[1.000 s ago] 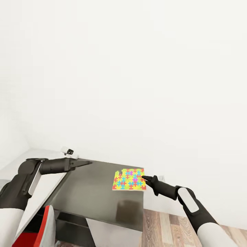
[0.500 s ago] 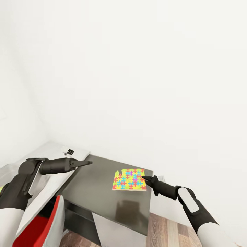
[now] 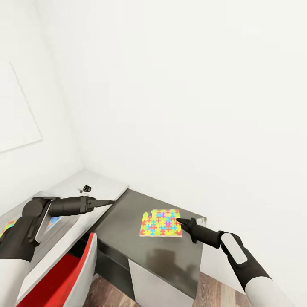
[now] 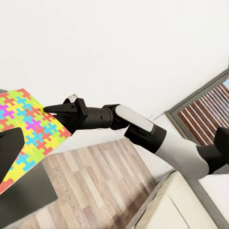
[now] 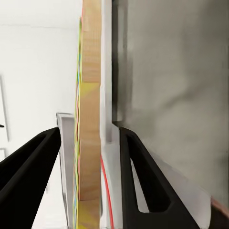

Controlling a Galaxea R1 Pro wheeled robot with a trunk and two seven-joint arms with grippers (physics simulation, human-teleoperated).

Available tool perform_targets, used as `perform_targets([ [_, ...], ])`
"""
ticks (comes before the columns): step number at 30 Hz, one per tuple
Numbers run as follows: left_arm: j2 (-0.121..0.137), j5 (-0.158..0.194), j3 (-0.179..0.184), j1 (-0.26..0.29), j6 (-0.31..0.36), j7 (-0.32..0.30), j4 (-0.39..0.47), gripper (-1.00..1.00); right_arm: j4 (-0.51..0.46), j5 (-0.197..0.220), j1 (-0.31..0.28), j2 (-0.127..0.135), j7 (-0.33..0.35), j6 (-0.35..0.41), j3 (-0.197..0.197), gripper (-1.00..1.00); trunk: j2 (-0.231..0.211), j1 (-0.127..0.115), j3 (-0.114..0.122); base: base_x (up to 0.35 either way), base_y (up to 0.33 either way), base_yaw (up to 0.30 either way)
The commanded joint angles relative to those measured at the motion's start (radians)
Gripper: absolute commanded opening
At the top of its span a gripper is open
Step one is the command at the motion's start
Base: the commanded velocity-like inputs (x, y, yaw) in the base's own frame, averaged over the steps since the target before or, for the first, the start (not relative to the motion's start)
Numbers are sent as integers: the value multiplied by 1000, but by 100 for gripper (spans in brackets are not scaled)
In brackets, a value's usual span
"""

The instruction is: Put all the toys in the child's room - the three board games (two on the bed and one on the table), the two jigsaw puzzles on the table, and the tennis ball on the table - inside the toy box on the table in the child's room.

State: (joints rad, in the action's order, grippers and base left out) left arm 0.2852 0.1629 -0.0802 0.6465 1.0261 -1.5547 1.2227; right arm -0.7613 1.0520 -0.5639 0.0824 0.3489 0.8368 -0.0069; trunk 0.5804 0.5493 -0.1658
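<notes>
One jigsaw puzzle (image 3: 160, 222) hangs flat in our right gripper (image 3: 180, 221), whose two fingers pinch its near-right edge; we carry it above the dark-grey side desk (image 3: 128, 230). Our left gripper (image 3: 108, 203) reaches out well to the puzzle's left, fingers wide open on nothing. Beyond lies the table (image 3: 91, 185), then white wall.

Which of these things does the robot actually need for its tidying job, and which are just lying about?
Part of the job:
- jigsaw puzzle, gripped in the jaws of the right gripper
- second puzzle, half hidden, on the light table

Just lying about:
- dark desk
- red chair
- small black thing on the light table
</notes>
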Motion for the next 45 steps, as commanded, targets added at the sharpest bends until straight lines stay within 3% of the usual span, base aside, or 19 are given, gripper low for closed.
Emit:
perform_targets([
  [1,0,0,1,1,11,-4,0,100,-1,-2,-1,0,4,4,-1,-100,2,0,-2,0,0,291],
  [8,2,1,-6,1,12,-7,0,100,-1,-2,-1,0,4,4,-1,-100,2,0,-2,0,0,220],
  [19,8,1,-10,2,17,-8,0,100,-2,-1,-1,13,16,5,-1,-100,-75,-42,33,0,0,254],
  [22,36,2,-15,1,18,-11,0,100,-2,-4,0,38,81,5,0,-100,-75,-42,33,0,0,290],
  [24,83,7,-37,1,18,-16,0,100,-1,-8,1,57,144,4,1,-100,-75,-42,33,0,0,291],
  [25,91,7,-44,1,18,-16,0,100,-1,-8,1,60,152,3,1,-100,-75,-42,33,0,0,291],
  [26,112,9,-74,1,18,-16,0,100,-1,-9,1,67,169,3,1,-100,-75,-42,33,0,0,291],
  [28,126,9,-117,1,19,-16,0,100,-1,-10,1,71,180,3,2,-100,-75,-42,33,0,0,291],
  [32,134,6,-153,0,19,-16,0,100,-1,-9,1,74,187,3,1,-100,-75,-42,33,0,0,291],
  [45,136,4,-161,-1,18,-16,0,100,-5,-6,1,80,190,5,-5,-100,-75,-42,33,0,0,291],
])
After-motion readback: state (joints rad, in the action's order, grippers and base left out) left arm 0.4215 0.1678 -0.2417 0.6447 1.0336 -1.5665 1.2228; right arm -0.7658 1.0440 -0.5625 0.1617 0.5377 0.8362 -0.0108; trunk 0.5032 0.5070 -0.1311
